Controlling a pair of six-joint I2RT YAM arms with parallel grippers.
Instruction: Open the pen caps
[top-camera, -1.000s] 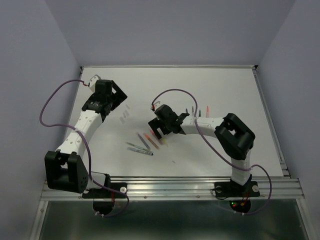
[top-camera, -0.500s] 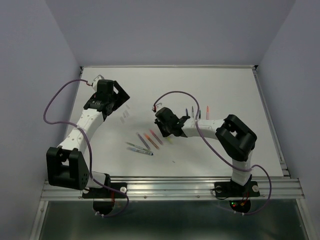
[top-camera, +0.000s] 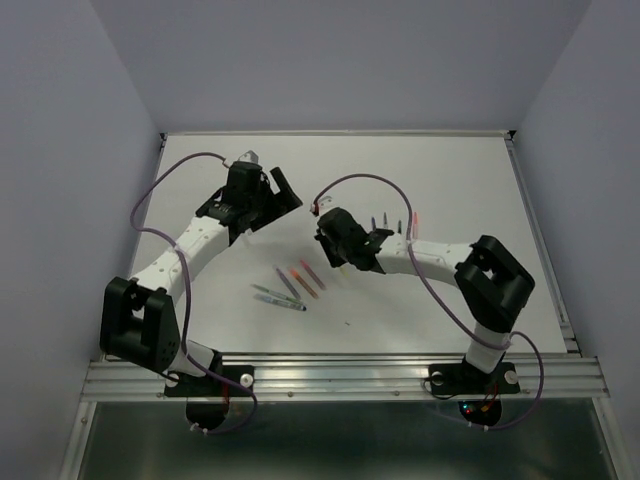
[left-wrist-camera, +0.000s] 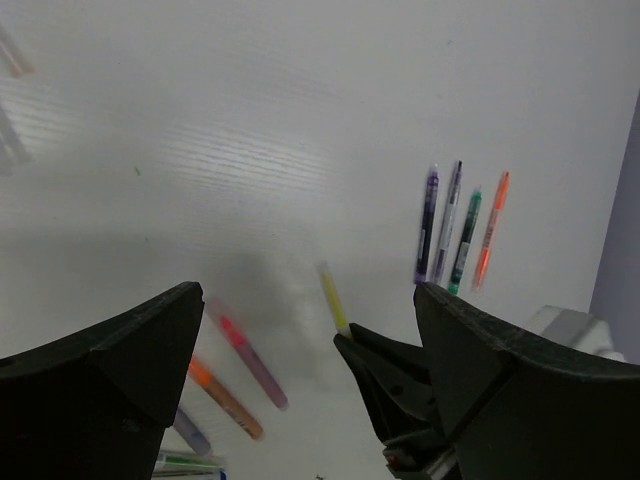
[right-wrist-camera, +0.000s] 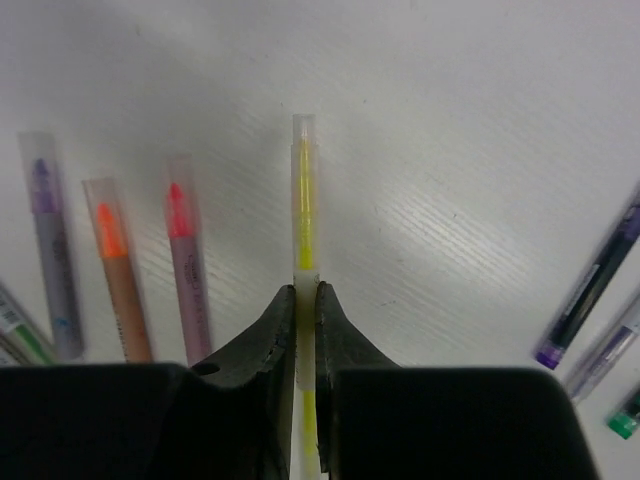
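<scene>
Slim yellow pen pinched between black right fingers. Translucent cap seen at pen's far end, beyond fingertips. Left fingers spread wide, nothing held. White table finely ribbed. Print on purple pen too blurred to be read.

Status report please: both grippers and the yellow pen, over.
Right gripper shut on yellow pen, cap on. Left gripper open, empty. Neighbouring pens clear of it.

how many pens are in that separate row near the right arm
4, side by side in the left wrist view, left to right: purple pen, black-and-white pen, green pen, orange pen. None seems hidden there.
</scene>
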